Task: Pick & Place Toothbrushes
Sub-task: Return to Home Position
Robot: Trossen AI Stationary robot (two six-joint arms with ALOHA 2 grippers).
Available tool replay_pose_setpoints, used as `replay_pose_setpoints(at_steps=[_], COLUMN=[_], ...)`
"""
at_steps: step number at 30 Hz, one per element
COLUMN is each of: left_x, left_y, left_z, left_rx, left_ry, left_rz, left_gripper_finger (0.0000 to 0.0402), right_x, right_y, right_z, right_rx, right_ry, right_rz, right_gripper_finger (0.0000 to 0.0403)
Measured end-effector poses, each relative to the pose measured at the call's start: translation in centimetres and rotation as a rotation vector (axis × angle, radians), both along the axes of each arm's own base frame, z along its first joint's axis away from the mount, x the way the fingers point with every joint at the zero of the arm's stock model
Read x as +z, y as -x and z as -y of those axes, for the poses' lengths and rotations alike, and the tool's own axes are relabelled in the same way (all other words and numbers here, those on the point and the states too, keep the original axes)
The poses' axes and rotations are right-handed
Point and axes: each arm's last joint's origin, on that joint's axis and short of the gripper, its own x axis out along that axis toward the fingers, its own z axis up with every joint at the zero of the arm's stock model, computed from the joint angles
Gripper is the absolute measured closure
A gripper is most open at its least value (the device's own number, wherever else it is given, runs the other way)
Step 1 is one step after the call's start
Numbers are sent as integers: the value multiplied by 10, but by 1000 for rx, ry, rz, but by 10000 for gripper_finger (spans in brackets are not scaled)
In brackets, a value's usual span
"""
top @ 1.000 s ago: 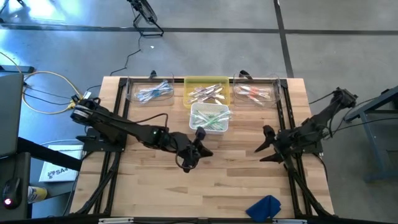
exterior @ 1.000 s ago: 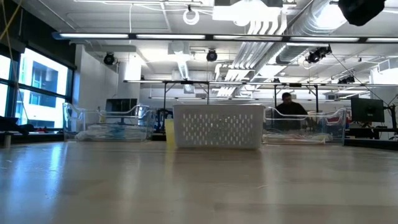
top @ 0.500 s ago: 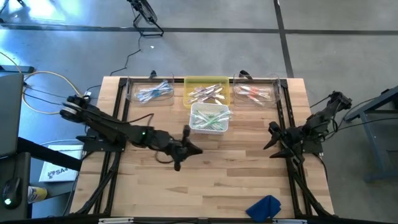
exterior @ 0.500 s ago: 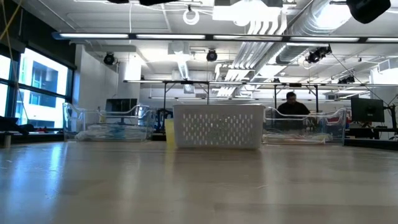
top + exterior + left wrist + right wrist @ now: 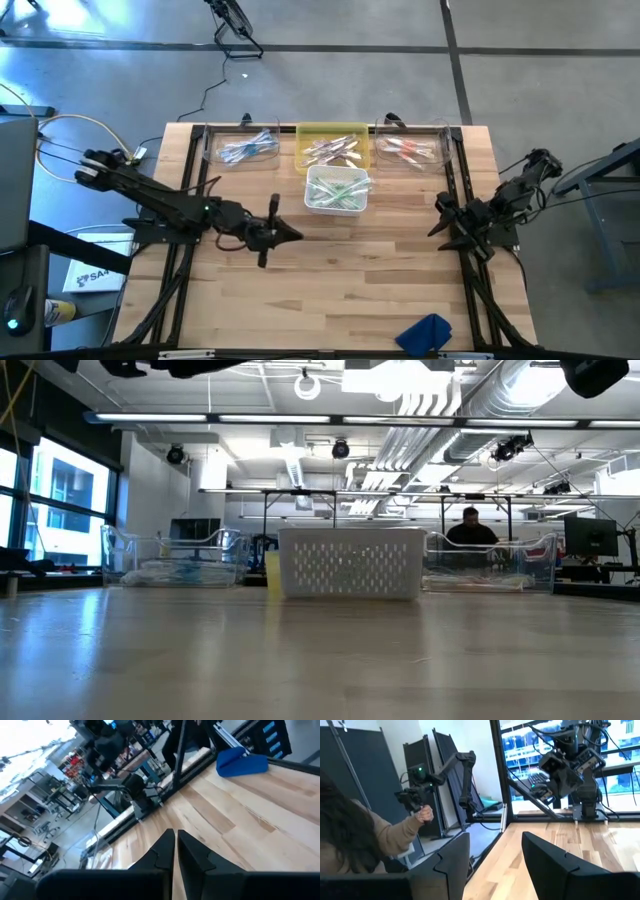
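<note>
High view has the left gripper [image 5: 283, 232] over the counter [image 5: 380, 270], its fingers closed almost together with nothing between them. The right gripper [image 5: 441, 218] hangs near the counter's right rail, fingers partly open and empty. Green toothbrushes [image 5: 338, 190] lie in the white bin [image 5: 310, 180], between the two grippers and slightly beyond them; pinkish-white ones lie in the yellow bin [image 5: 301, 148] just past it.
</note>
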Motion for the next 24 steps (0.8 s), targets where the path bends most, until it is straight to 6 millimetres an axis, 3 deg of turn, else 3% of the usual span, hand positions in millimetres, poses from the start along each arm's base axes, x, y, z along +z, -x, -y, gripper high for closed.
replay_pose_setpoints(at_steps=[24], left_x=[-17], left_y=[51], left_z=[-16], left_rx=[11], left_ry=[60], left_rz=[47], left_gripper_finger=[384], right_x=[-4], right_y=[22], right_z=[17], right_rx=[2], right_ry=[-25], right_rz=[33], right_gripper_finger=[229])
